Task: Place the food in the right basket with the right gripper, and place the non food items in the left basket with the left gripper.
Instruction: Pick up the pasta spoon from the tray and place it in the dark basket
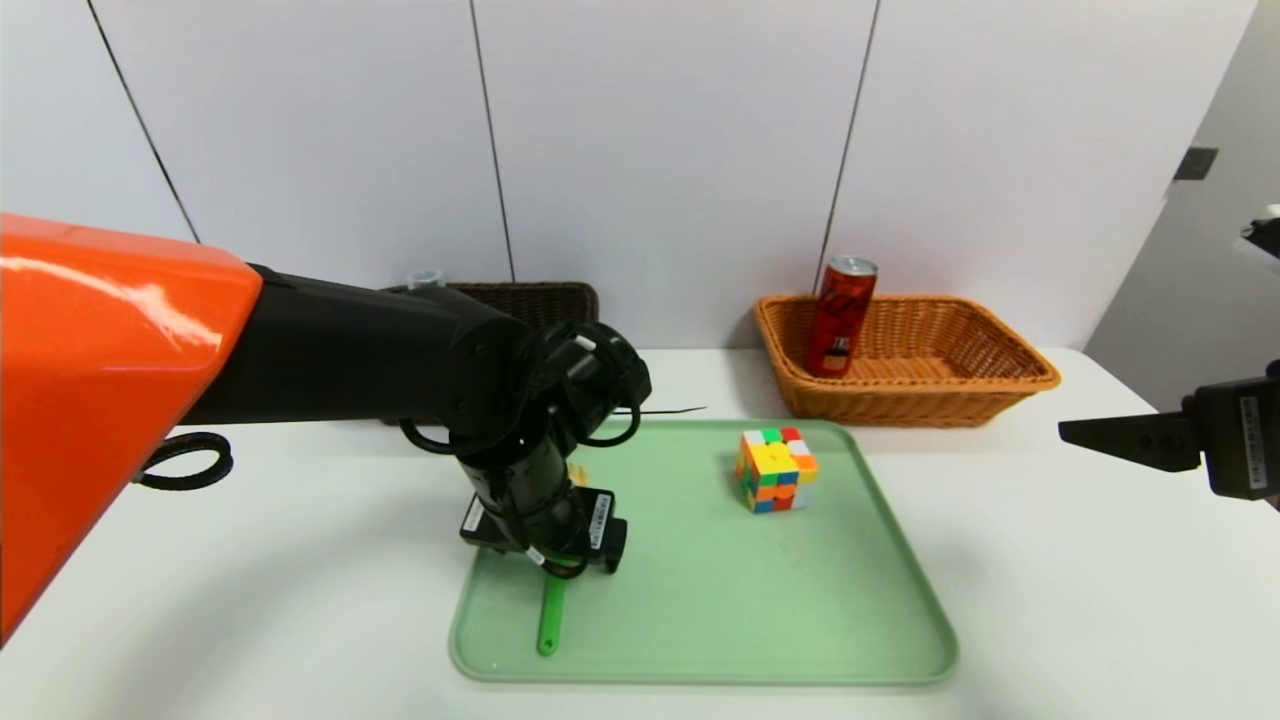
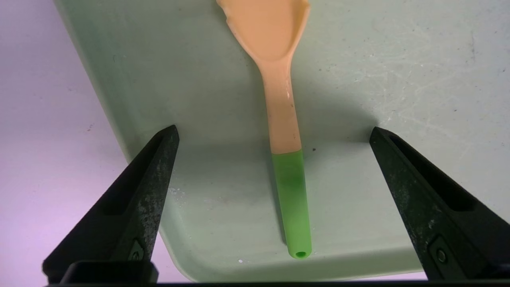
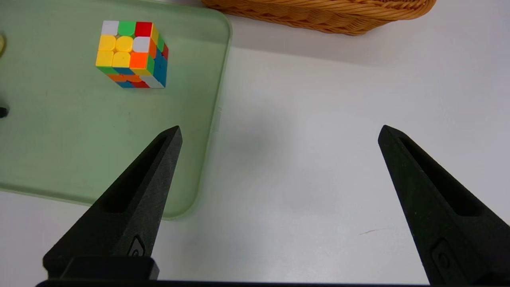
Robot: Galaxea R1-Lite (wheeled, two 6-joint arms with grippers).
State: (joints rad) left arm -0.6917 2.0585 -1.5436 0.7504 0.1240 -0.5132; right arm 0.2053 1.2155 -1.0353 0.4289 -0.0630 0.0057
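Green-handled spoon (image 2: 285,119), whole between left claw's (image 2: 275,131) fingers, is half-hidden from head view.

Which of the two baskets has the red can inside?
The orange-tan wicker basket, on the robot's right beyond the tray. The red can stands tilted in it; the other basket is dark brown.

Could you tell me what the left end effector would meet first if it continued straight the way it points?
Probably the spoon, lying between the open fingers of the left end effector, or the tray beneath; the remaining depth is unclear.
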